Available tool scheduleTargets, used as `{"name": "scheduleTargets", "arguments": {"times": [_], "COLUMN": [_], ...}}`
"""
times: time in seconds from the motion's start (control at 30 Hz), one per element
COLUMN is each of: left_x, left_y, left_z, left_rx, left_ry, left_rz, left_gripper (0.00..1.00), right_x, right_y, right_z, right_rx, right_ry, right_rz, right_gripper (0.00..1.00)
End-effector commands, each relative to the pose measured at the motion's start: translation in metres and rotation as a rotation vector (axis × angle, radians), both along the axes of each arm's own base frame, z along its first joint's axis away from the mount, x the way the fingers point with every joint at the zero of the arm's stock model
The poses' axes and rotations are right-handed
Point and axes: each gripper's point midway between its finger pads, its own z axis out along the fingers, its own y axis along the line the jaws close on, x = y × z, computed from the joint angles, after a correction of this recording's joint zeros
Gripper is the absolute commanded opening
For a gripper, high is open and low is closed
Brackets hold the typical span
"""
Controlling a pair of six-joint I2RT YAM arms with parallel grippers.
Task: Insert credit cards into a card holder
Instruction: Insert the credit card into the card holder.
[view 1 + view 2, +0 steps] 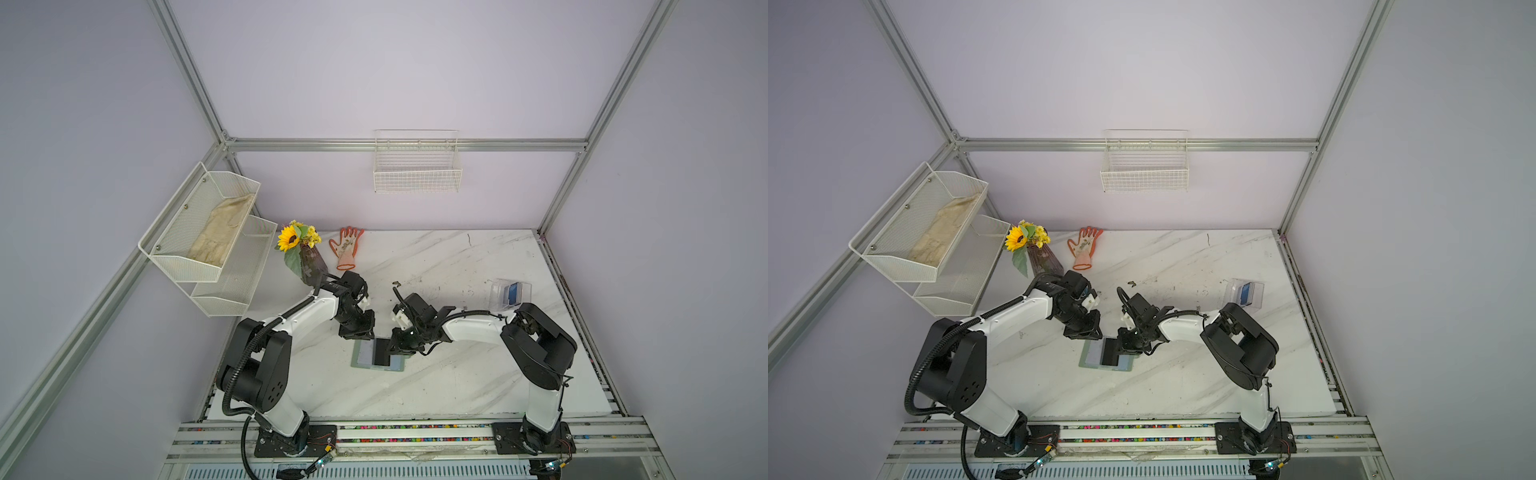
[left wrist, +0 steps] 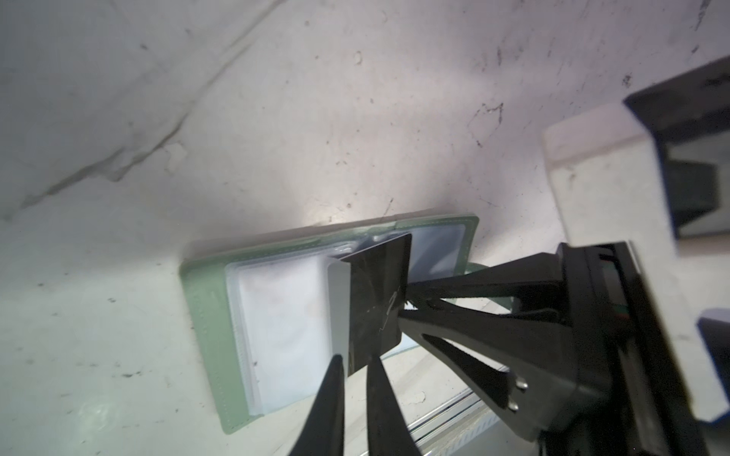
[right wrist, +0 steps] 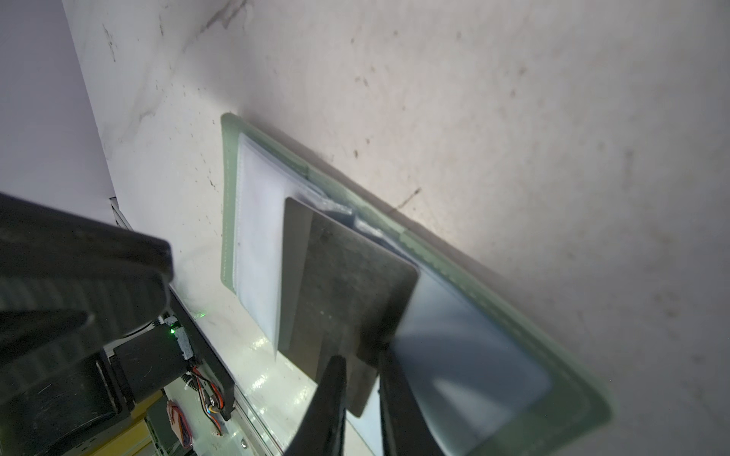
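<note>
The sage-green card holder lies open on the marble table in both top views, its pale sleeves facing up. A black credit card stands tilted over its middle. My right gripper is part open at the card's edge. One long side of the card sits under a lifted clear sleeve. My left gripper is at the holder's far edge, jaws nearly together at the card's corner. A blue card rests in a clear box.
The clear plastic box stands at the right of the table. A vase of sunflowers and an orange glove sit at the back left. A mesh shelf and a wire basket hang on the walls.
</note>
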Motion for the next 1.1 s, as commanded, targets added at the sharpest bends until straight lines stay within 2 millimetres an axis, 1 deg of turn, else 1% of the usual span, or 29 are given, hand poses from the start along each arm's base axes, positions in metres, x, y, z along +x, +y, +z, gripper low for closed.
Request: {"name": "scheduleTargets", "arguments": {"times": [0.0, 0.17, 0.37, 0.43, 0.57, 0.63, 0.8, 1.07], "left_x": [0.005, -0.004, -0.009, -0.008, -0.005, -0.005, -0.010, -0.013], "left_y": [-0.021, -0.022, -0.019, -0.020, -0.020, -0.018, -0.014, -0.007], "left_z": [0.006, -0.009, -0.016, -0.015, -0.002, 0.000, -0.014, -0.023], "left_rx": [-0.072, -0.058, -0.052, -0.054, -0.061, -0.058, -0.034, -0.003], "left_ry": [-0.010, 0.029, 0.044, 0.040, 0.008, 0.002, 0.038, 0.049], "left_rz": [-0.021, -0.029, -0.024, -0.025, -0.031, -0.033, -0.030, -0.024], "left_gripper": [0.14, 0.13, 0.13, 0.13, 0.13, 0.14, 0.13, 0.13], "right_x": [-0.003, -0.003, -0.005, -0.005, -0.005, -0.005, -0.005, -0.004], "right_y": [-0.010, -0.011, -0.012, -0.013, -0.013, -0.012, -0.012, -0.011], "right_z": [-0.001, -0.001, -0.002, -0.002, -0.003, -0.002, -0.002, -0.005], "right_rx": [-0.056, -0.056, -0.058, -0.059, -0.060, -0.058, -0.058, -0.055], "right_ry": [-0.004, -0.004, -0.003, -0.001, -0.001, -0.002, -0.001, 0.003], "right_rz": [-0.013, -0.016, -0.015, -0.016, -0.015, -0.013, -0.016, -0.016], "right_gripper": [0.21, 0.21, 0.21, 0.21, 0.21, 0.21, 0.21, 0.21]}}
